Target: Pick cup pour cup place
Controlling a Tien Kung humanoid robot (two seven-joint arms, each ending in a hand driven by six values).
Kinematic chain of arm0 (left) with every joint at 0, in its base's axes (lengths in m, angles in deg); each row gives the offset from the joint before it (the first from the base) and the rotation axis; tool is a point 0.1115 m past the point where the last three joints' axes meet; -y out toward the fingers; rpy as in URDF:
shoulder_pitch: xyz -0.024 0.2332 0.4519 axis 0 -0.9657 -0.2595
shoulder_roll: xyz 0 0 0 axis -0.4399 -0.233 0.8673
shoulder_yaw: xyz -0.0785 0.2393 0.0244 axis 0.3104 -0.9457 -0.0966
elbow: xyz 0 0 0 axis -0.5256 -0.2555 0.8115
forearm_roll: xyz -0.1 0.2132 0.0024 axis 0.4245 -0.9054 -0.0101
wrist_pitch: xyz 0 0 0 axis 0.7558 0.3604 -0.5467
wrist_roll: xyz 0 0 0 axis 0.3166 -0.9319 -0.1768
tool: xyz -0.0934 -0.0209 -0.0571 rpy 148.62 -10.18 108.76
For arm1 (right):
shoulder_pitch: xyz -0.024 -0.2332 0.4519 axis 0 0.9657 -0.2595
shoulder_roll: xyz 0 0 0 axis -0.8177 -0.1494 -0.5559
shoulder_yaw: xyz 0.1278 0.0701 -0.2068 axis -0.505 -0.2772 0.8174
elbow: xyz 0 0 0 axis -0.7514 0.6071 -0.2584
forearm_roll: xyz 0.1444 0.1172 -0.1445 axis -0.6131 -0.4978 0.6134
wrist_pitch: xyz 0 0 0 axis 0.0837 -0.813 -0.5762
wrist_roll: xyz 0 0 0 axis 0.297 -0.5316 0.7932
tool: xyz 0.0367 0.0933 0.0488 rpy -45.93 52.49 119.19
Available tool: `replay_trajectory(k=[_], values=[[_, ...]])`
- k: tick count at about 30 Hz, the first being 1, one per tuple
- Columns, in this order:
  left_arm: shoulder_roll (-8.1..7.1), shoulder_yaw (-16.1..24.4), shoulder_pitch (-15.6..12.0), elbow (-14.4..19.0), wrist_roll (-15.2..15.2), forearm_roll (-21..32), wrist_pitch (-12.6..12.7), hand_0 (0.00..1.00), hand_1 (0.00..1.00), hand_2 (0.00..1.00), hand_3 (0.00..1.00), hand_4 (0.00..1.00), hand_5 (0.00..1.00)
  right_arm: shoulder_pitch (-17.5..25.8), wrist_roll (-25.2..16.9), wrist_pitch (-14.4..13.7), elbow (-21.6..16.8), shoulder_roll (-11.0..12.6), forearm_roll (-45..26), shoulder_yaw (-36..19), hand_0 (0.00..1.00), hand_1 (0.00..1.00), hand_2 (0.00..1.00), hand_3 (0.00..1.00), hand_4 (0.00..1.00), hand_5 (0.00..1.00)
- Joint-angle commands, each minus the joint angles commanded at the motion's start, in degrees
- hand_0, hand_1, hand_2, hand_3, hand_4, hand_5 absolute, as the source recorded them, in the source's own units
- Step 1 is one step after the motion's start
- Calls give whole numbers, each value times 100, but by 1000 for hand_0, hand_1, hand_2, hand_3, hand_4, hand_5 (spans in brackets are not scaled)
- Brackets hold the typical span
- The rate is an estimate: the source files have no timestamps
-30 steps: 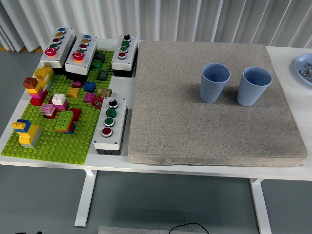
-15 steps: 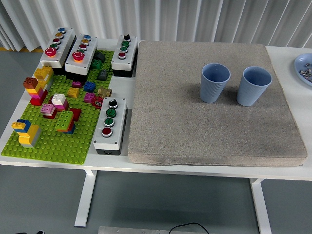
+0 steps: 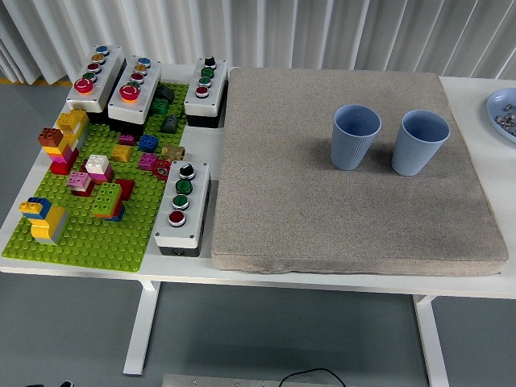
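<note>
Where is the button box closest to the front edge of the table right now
In the head view the button box lies left of centre, squeezed between the green brick baseplate on its left and the grey mat on its right.

one head view, set high on the near side, looks forward and down over the table, its near edge low in frame, curtain along the top, floor visible beneath.
</note>
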Motion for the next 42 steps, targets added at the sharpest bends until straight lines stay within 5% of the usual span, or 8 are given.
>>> replay_trajectory(k=[42], values=[[-5,1,-17,0,1,25,-1,748,797,826,664,516,895,-3,53,87,9,-9,79,-48,867,804,850,834,653,816]])
